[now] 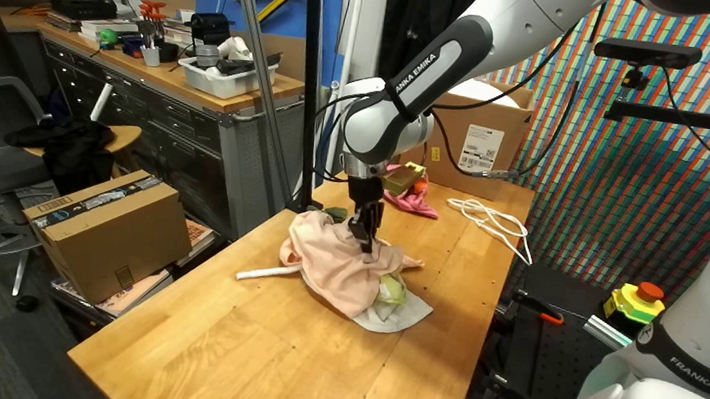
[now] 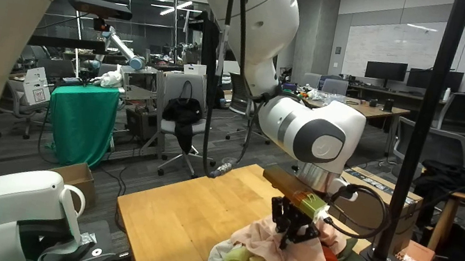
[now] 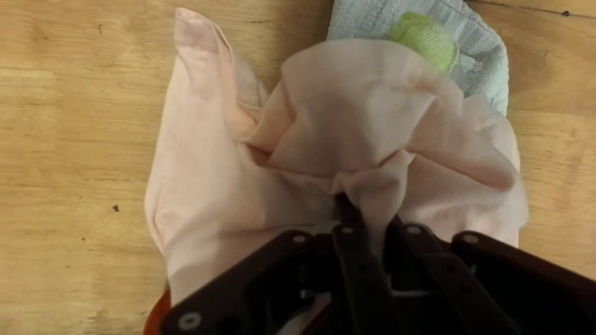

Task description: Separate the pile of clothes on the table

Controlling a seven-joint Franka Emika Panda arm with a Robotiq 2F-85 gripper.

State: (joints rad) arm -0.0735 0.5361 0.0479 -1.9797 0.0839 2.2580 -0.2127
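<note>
The pile of clothes (image 1: pixel 338 276) sits on the wooden table (image 1: pixel 235 357), a peach cloth (image 3: pixel 200 172) bunched on top. The gripper (image 3: pixel 371 211) points down into it, pinching a raised fold. In an exterior view, a gray cloth (image 1: pixel 407 315) shows at the pile's near right, with a light green item (image 1: pixel 392 290) on it (partly covered, so I cannot tell what it is). At the table's far end lie a pink cloth (image 1: pixel 418 204) and, right of that, a white cord (image 1: pixel 473 206).
</note>
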